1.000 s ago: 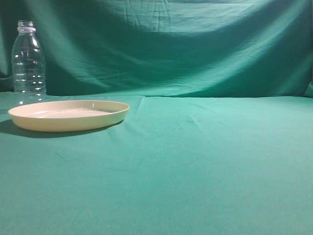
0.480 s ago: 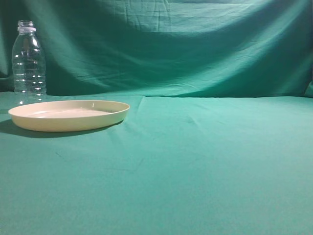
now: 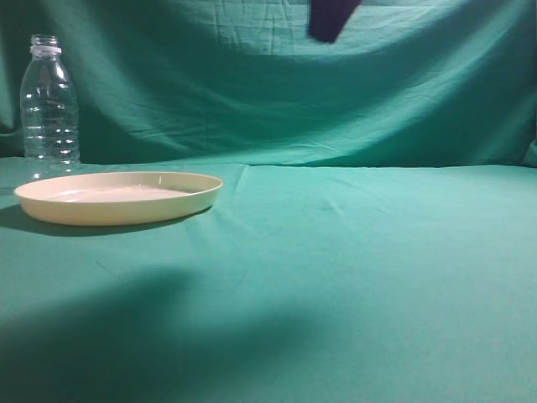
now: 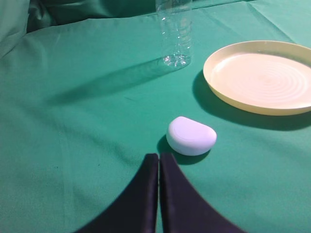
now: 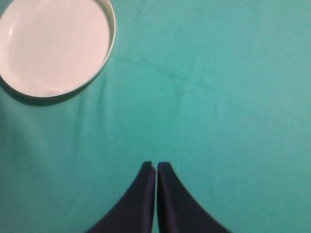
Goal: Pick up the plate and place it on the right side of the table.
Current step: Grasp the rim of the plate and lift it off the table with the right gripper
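A: Start with the exterior view. Where is your plate?

B: The plate (image 3: 117,196) lies flat on the worktop (image 3: 352,277) at the far left, its left rim close to the frame's edge. A clear bottle (image 3: 49,105) stands upright just behind its left part. To the right of the plate you have bare green cloth all the way across to the right edge.

A: Anything different from half a second ago?

B: Yes. A dark shape (image 3: 331,18) now dips in at the top, right of center, in front of the green backdrop (image 3: 252,92), and a broad shadow has spread over the near left of the worktop. The plate and bottle have not shifted.

A: Now the left wrist view.

B: Your left tool (image 4: 159,158) is clenched, its two dark fingers pressed together with nothing between them. Just ahead of the tips sits a small pale rounded case (image 4: 191,136), apart from them. The plate (image 4: 262,77) lies farther off to the upper right, cut by the frame's edge, with the bottle (image 4: 176,34) near its left rim, not touching. Open cloth stretches to the left.

A: And the right wrist view?

B: Your right tool (image 5: 156,167) is also clenched and empty, looking straight down on the worktop (image 5: 218,97). The plate (image 5: 53,46) sits at the upper left, well apart from the tips, its top and left rim cut off. Everything else is bare, wrinkled cloth.
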### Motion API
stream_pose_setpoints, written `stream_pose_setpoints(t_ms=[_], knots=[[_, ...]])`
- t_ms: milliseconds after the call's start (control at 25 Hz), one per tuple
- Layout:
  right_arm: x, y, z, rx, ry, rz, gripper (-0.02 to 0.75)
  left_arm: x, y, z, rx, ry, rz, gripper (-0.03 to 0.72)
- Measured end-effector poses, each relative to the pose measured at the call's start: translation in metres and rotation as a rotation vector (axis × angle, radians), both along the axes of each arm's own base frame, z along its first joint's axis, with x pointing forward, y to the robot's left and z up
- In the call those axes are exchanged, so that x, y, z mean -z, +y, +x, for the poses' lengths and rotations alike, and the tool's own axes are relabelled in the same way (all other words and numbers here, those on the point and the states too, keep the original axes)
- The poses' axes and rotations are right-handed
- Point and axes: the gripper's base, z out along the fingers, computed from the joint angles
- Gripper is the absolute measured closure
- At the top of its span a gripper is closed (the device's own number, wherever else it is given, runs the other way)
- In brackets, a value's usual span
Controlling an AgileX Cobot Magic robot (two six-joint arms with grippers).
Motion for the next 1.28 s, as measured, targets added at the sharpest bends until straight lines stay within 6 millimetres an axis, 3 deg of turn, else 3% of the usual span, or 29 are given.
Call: stream_pose_setpoints(t_ms=[160, 280, 320, 440, 640, 800, 840, 1120, 1160, 1200, 1280], knots=[[0.014, 0.046, 0.031, -0.072, 0.031, -0.096, 0.738, 0.0, 0.0, 0.0, 0.0, 0.0, 0.0, 0.688], [0.028, 0.071, 0.055, -0.086, 0.033, -0.108, 0.738, 0.0, 0.0, 0.0, 0.0, 0.0, 0.0, 0.688], [0.028, 0.071, 0.055, -0.086, 0.033, -0.108, 0.738, 0.0, 0.0, 0.0, 0.0, 0.0, 0.0, 0.688], [0.054, 0.093, 0.083, -0.085, 0.046, -0.117, 0.559, 0.0, 0.0, 0.0, 0.0, 0.0, 0.0, 0.688], [0.085, 0.113, 0.103, -0.091, 0.064, -0.129, 0.314, 0.0, 0.0, 0.0, 0.0, 0.0, 0.0, 0.688], [0.106, 0.124, 0.114, -0.096, 0.07, -0.134, 0.314, 0.0, 0.0, 0.0, 0.0, 0.0, 0.0, 0.688], [0.11, 0.126, 0.116, -0.096, 0.069, -0.134, 0.272, 0.0, 0.0, 0.0, 0.0, 0.0, 0.0, 0.688], [0.128, 0.132, 0.123, -0.097, 0.057, -0.129, 0.288, 0.0, 0.0, 0.0, 0.0, 0.0, 0.0, 0.688], [0.132, 0.132, 0.124, -0.097, 0.063, -0.134, 0.35, 0.0, 0.0, 0.0, 0.0, 0.0, 0.0, 0.688], [0.134, 0.132, 0.124, -0.097, 0.065, -0.137, 0.347, 0.0, 0.0, 0.0, 0.0, 0.0, 0.0, 0.688], [0.135, 0.132, 0.125, -0.098, 0.059, -0.136, 0.438, 0.0, 0.0, 0.0, 0.0, 0.0, 0.0, 0.688]])
